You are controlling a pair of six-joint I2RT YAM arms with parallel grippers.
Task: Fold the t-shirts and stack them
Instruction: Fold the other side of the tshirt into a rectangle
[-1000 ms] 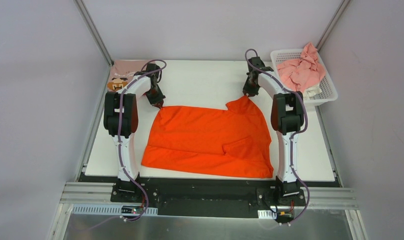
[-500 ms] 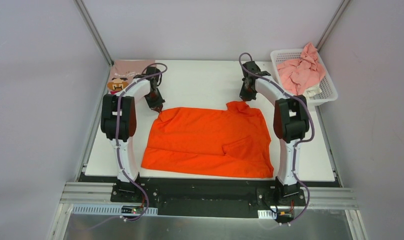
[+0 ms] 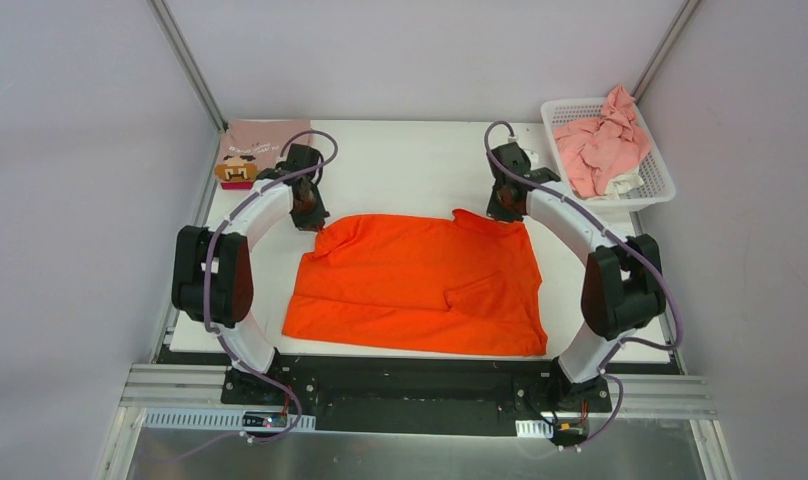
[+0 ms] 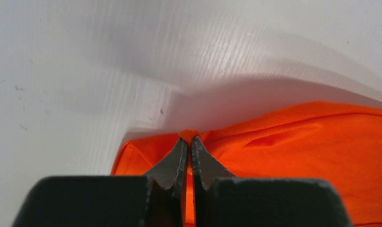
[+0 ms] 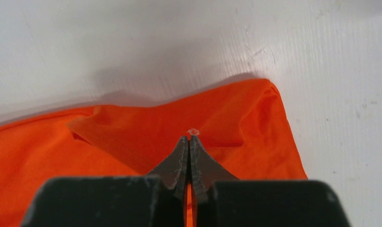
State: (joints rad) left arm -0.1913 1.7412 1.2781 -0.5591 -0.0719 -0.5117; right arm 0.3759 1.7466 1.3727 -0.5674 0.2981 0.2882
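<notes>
Left claw (image 4: 189,140) is clamped on the far left corner of the orange shirt (image 3: 420,285); right claw (image 5: 189,138) is clamped on its far right corner. The shirt lies spread on the desk (image 3: 400,165). A face shirt (image 3: 255,150) lies at the desk's far left corner. Pink shirts (image 3: 600,140) are heaped in the basket (image 3: 662,188) at far right.

It was a lab test cell: a white table (image 3: 400,160) boxed by plain grey panels (image 3: 430,50), aluminium rails (image 3: 175,388) along its near edge.
</notes>
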